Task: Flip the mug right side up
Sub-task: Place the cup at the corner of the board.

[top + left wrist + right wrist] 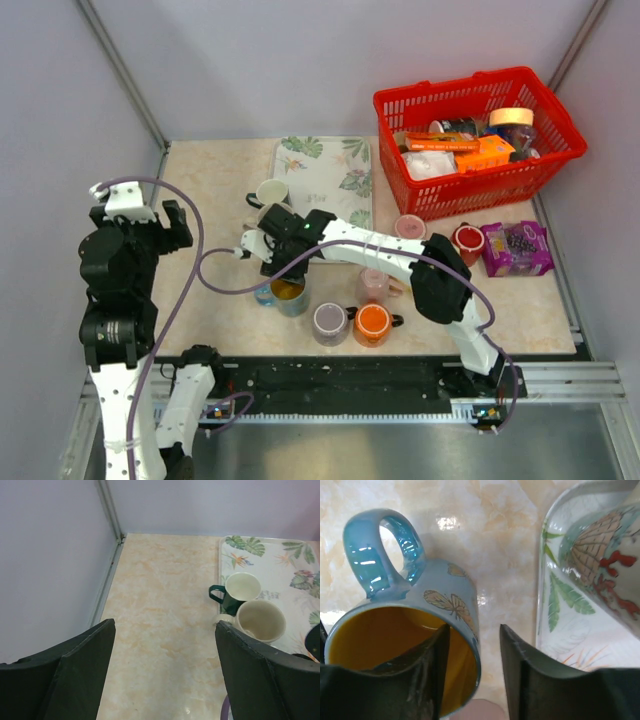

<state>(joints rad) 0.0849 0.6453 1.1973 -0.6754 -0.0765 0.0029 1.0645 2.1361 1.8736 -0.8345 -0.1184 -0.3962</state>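
In the right wrist view, the right gripper straddles the wall of the blue mug. One finger is inside the mug and the other outside, with slim gaps on both sides, so it is narrowly parted and grips nothing. The mug looks mouth up at the top view's lower centre, its handle toward the wrist frame's upper left. The left gripper, wide and empty, is much farther off.

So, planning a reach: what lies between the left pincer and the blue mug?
Between left pincer and blue mug, the top view shows only marble tabletop crossed by purple cables.
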